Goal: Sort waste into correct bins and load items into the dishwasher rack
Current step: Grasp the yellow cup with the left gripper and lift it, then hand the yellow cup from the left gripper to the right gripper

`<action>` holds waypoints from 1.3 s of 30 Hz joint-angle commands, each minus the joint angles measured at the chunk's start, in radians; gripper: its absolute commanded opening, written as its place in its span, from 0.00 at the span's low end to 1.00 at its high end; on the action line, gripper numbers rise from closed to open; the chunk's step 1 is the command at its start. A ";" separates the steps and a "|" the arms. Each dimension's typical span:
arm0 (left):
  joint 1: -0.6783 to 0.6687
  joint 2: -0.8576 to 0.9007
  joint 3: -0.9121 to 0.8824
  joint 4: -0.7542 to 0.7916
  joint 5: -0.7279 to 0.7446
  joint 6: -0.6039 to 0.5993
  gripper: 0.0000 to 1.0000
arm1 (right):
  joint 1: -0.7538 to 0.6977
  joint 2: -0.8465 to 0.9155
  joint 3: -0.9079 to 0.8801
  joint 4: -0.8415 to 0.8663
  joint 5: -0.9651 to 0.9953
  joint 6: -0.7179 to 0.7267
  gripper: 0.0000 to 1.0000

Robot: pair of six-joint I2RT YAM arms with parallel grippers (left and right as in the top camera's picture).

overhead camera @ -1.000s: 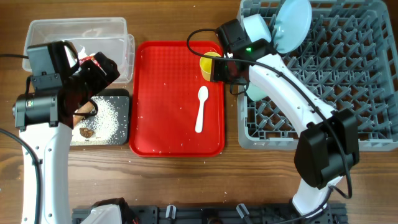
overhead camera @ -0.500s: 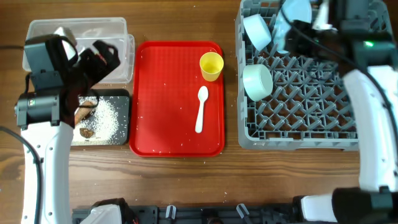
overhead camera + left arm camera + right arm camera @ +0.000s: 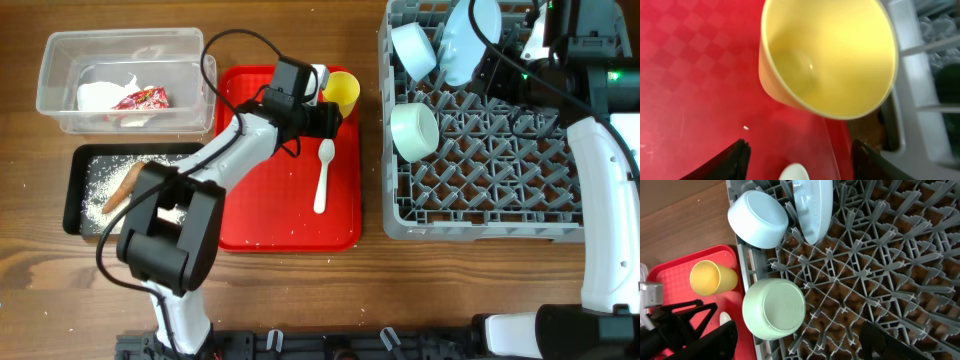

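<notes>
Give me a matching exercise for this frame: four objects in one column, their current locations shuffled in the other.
Things:
1. red snack wrapper
2. brown sausage-shaped scrap
3. white plastic spoon
4. pale green bowl

Places:
A. red serving tray
B. dishwasher rack
C. clear plastic box
D. black tray

Pairs: 1-C, 2-D, 3-A, 4-B

Yellow cup (image 3: 341, 93) on red tray (image 3: 280, 212) near rack (image 3: 386, 170).
</notes>
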 commanded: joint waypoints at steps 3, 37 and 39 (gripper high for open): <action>-0.003 0.024 0.021 0.029 -0.075 -0.082 0.32 | 0.002 0.006 0.004 -0.001 -0.032 -0.020 0.80; 0.451 -0.171 0.090 -0.164 1.308 -0.275 0.04 | 0.258 0.191 -0.003 0.266 -0.914 -0.349 0.87; 0.447 -0.183 0.090 -0.187 1.321 -0.275 0.04 | 0.291 0.266 -0.003 0.360 -1.059 -0.364 0.89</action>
